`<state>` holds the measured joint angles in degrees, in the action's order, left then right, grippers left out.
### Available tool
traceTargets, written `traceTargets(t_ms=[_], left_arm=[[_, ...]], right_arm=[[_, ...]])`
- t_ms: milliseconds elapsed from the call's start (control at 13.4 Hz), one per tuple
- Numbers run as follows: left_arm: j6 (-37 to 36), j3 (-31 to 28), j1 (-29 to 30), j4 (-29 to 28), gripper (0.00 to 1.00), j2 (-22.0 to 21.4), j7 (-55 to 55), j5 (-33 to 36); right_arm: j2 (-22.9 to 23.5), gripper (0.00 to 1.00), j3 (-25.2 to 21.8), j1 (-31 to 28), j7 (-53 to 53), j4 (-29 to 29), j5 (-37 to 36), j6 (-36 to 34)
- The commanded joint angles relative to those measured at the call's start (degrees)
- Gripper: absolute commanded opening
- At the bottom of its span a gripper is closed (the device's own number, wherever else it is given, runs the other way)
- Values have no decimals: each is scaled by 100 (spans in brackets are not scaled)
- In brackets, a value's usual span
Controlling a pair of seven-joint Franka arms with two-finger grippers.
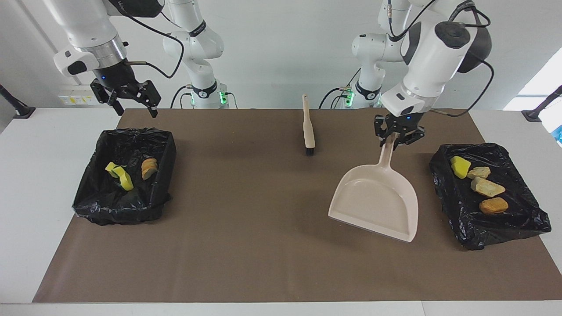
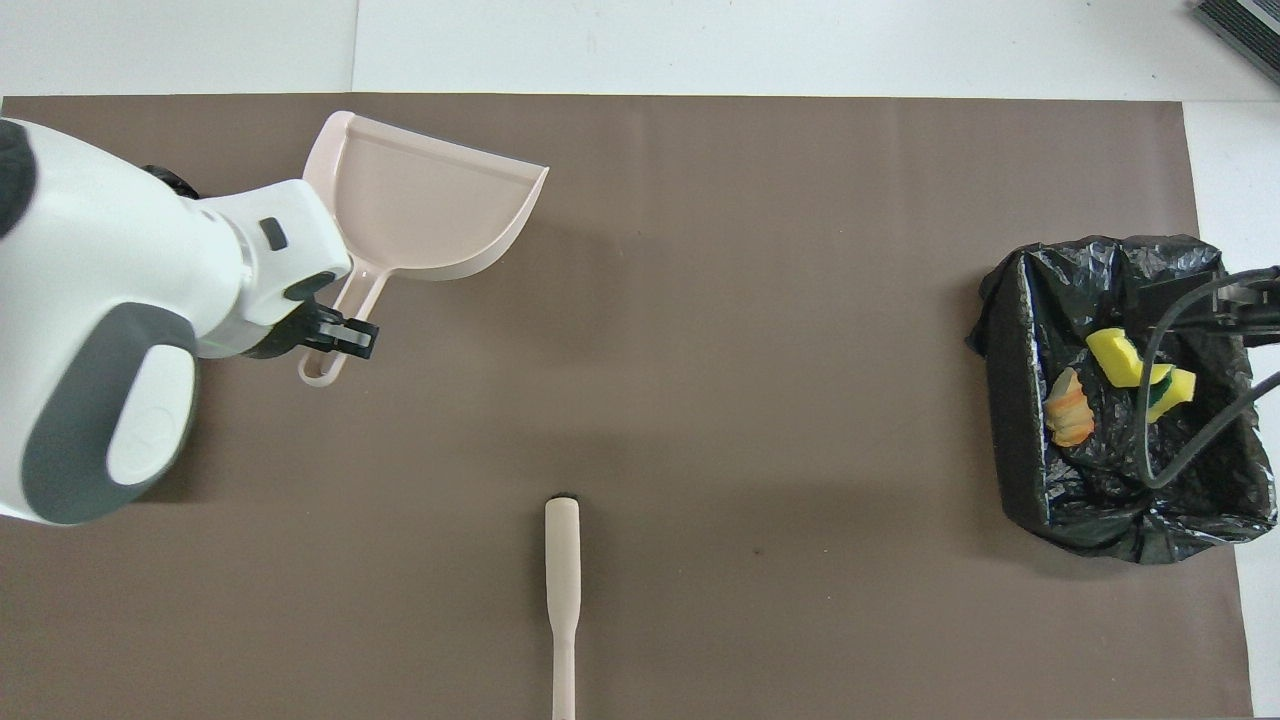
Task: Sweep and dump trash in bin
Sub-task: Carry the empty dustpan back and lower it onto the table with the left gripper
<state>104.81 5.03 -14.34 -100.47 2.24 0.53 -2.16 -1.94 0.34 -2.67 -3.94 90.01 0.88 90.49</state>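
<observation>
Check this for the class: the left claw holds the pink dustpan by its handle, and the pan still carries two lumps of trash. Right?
Not quite. The left claw does hold the dustpan by its handle, but the facing view shows the pan empty; no trash lies in it.

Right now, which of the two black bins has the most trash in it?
The bin at the left arm's end of the table: four pieces lie in it, one yellow and three tan or orange-brown. The bin at the right arm's end shows fewer pieces.

Bright, even light, seemingly from above; soft shadows on the brown mat (image 1: 263, 245); sheen on black bin liners (image 1: 125, 206); sharp focus.
</observation>
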Motion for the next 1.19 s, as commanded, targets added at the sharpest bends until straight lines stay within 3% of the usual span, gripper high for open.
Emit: traceTargets(t_ms=[0, 372, 818, 1116], left_arm=[[425, -125, -559, -271, 0, 135, -929, -83], [1550, -125, -1342, -588, 0, 777, -2195, -74], [2350, -134, -1773, -851, 0, 988, -2004, -66], [2343, -134, -1809, -895, 0, 988, -2196, -66]], right_arm=[[-78, 100, 46, -50, 43, 104, -26, 83], [-78, 100, 46, -50, 34, 104, -26, 83], [-78, 100, 46, -50, 43, 104, -26, 83], [-78, 100, 46, -50, 43, 104, -26, 83]])
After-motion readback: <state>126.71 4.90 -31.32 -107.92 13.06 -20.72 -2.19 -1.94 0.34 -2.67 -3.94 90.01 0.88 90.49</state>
